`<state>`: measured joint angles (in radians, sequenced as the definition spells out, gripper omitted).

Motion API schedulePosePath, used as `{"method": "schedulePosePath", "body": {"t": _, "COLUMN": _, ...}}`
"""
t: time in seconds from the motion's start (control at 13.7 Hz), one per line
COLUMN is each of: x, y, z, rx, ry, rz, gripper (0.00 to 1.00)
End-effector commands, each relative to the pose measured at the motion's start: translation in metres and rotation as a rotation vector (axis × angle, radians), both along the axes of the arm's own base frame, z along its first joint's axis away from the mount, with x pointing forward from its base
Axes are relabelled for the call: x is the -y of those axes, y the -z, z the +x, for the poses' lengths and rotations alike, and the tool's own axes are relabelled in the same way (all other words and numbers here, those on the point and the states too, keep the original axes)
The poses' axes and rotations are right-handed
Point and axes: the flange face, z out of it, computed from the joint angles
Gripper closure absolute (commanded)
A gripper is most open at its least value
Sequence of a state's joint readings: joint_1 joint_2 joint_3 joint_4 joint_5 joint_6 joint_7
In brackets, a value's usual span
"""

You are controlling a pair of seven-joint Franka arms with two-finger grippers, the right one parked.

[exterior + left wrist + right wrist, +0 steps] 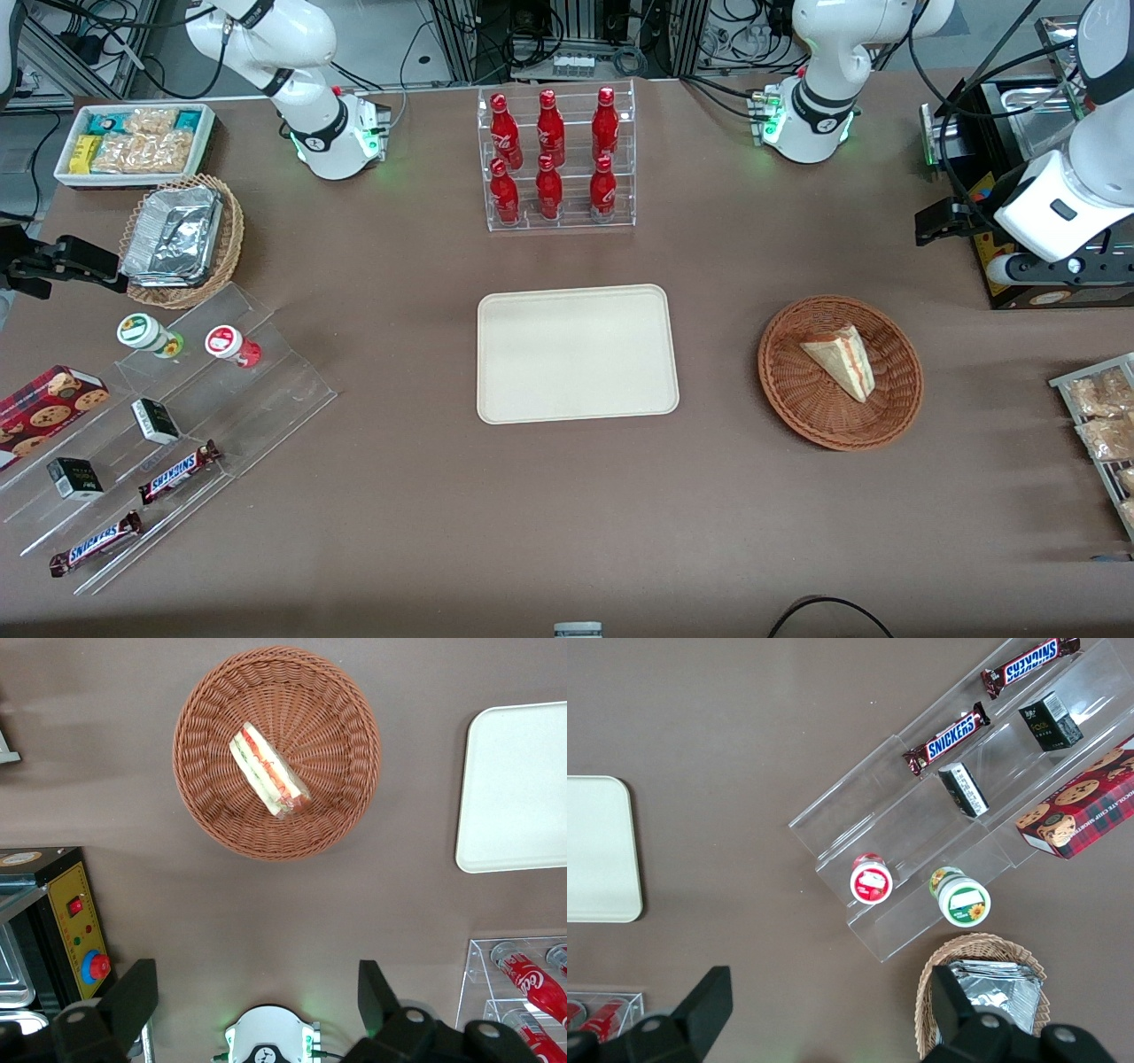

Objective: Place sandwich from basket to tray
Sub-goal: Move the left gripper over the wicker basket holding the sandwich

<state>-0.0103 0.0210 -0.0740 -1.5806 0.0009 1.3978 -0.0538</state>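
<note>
While its jaws are standing wide apart with nothing between them, the gripper [257, 1001] is hanging high above the table, near the working arm's end and farther from the front camera than the basket [840, 371]. Its two dark fingers [133, 997] are showing in the left wrist view, with brown table [567, 496] and a white robot base between them.

Inside the round reddish-brown basket the sandwich [842, 361] is lying alone, a pale wedge (its red, orange and green filling is showing along the cut edge in the wrist view) resting near the basket's middle, clear of the gripper.

Beside the basket, toward the parked arm's end, the cream tray [578, 353] is sitting flat on the table, apart from the basket and carrying nothing. Farther from the front camera than the tray, a clear rack of red bottles [556, 158] is standing upright.
</note>
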Motion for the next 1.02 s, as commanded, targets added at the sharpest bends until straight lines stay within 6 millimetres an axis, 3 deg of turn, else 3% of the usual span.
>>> {"method": "schedulePosePath", "body": {"t": 0.0, "x": 0.001, "y": -0.002, "z": 0.005, "rx": -0.004, "ry": 0.018, "rz": -0.008, "gripper": 0.0}}
{"method": "schedulePosePath", "body": {"t": 0.29, "x": 0.001, "y": 0.023, "z": 0.015, "rx": -0.004, "ry": 0.022, "rz": -0.003, "gripper": 0.0}}
{"method": "schedulePosePath", "body": {"t": 0.95, "x": 0.0, "y": 0.138, "z": 0.015, "rx": 0.046, "ry": 0.003, "rz": 0.003, "gripper": 0.0}}
